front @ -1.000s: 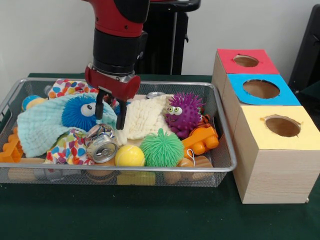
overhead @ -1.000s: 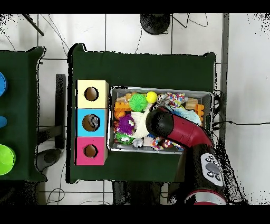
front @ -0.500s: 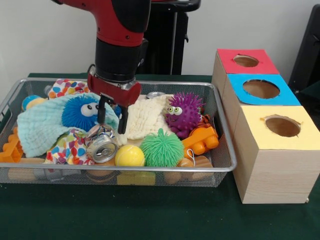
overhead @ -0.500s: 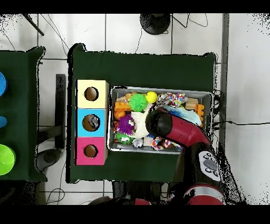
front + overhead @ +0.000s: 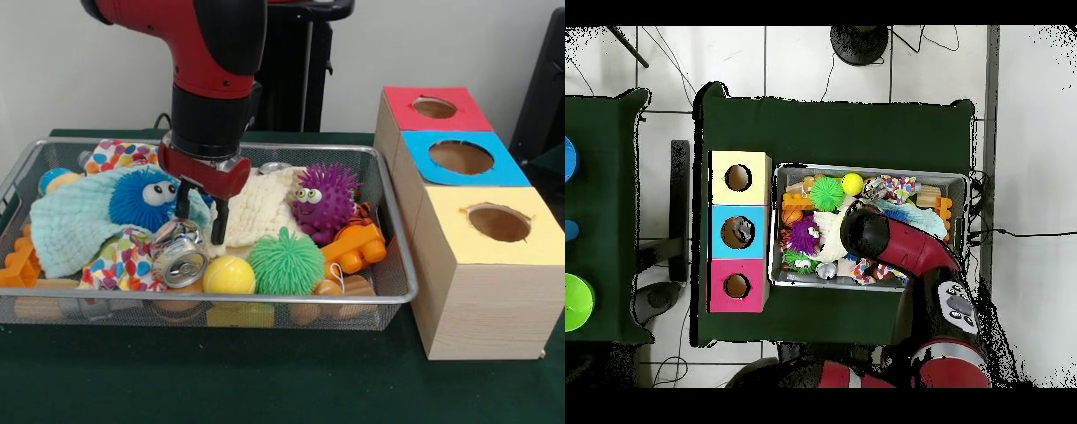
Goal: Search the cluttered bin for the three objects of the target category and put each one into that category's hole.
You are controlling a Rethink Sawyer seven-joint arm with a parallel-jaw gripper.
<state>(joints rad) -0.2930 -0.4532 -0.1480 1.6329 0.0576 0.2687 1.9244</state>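
One crushed can (image 5: 179, 256) lies at lower left of centre in the wire bin (image 5: 399, 265), long axis tilted, its end facing lower right. The end effector (image 5: 201, 223) hangs just above it, fingers parted, empty, before the cream cloth (image 5: 256, 208).

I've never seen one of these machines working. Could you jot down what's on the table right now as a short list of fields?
bin: wire mesh tray, full of clutter
toys: blue fuzzy ball, purple fuzzy ball, green spiky ball, yellow ball
other clutter: crushed can, blue cloth, cream cloth, orange blocks
boxes: red, blue, yellow, each with a hole on top
claw: open, fingers pointing down, just above the can and cream cloth
holding: nothing
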